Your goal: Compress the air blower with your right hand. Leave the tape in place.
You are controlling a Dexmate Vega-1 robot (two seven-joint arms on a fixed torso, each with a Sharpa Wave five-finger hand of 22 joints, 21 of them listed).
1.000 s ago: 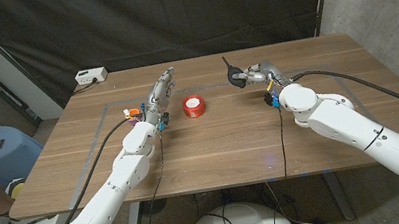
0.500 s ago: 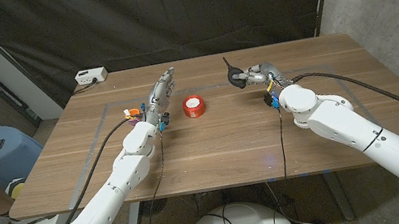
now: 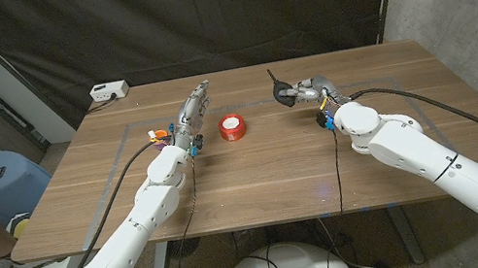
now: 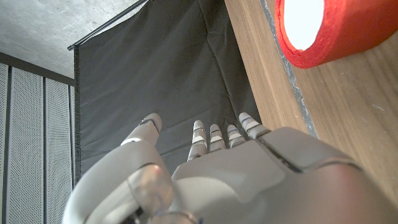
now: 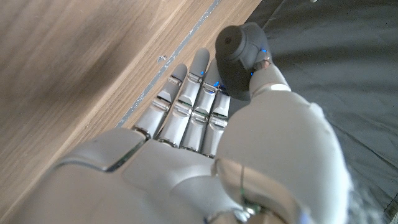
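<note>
Air blower (image 3: 284, 95): held above the table, just right of centre; your right hand (image 3: 308, 93) is gripping its black bulb.
Handling: you are likely dealing with soft, light, springy rubber; squeeze the bulb's belly, not the thin nozzle.
Right fingers (image 5: 186, 106): lying close together alongside the bulb, thumb pressing opposite.
Left hand (image 3: 192, 111): hovering with fingers straight, slightly apart, holding nothing.
Red tape roll (image 3: 233, 127): lying just beside that hand, untouched.

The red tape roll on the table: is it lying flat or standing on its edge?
Lying flat. The red tape roll rests on the wooden table with its white core opening facing up, apart from both hands.
</note>
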